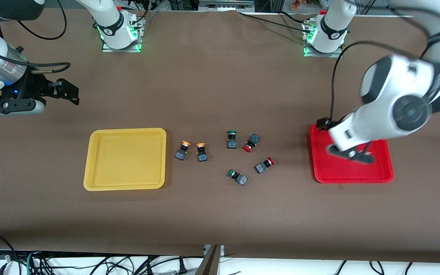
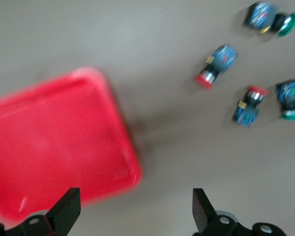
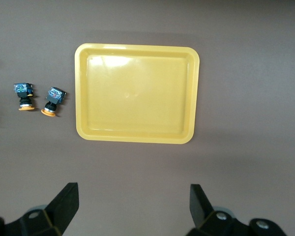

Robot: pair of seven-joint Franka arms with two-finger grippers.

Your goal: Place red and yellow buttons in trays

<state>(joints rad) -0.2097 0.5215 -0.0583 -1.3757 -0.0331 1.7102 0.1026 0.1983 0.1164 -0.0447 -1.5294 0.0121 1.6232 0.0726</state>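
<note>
The buttons look light, rigid and prone to rolling on their caps; the blocky body is the best grip. Two yellow buttons (image 1: pixel 191 151) lie beside the empty yellow tray (image 1: pixel 125 158), two red buttons (image 1: pixel 257 152) nearer the empty red tray (image 1: pixel 376 173). The left hand (image 2: pixel 135 211) hangs spread over the red tray; the right hand (image 3: pixel 132 209) waits, spread.

We count two trays, one yellow tray (image 1: pixel 125 159) and one red tray (image 1: pixel 351 168), plus six buttons: two yellow-capped (image 1: pixel 182 150) (image 1: pixel 201 152), two red-capped (image 1: pixel 251 143) (image 1: pixel 264 165), two green-capped (image 1: pixel 232 139) (image 1: pixel 237 177).
</note>
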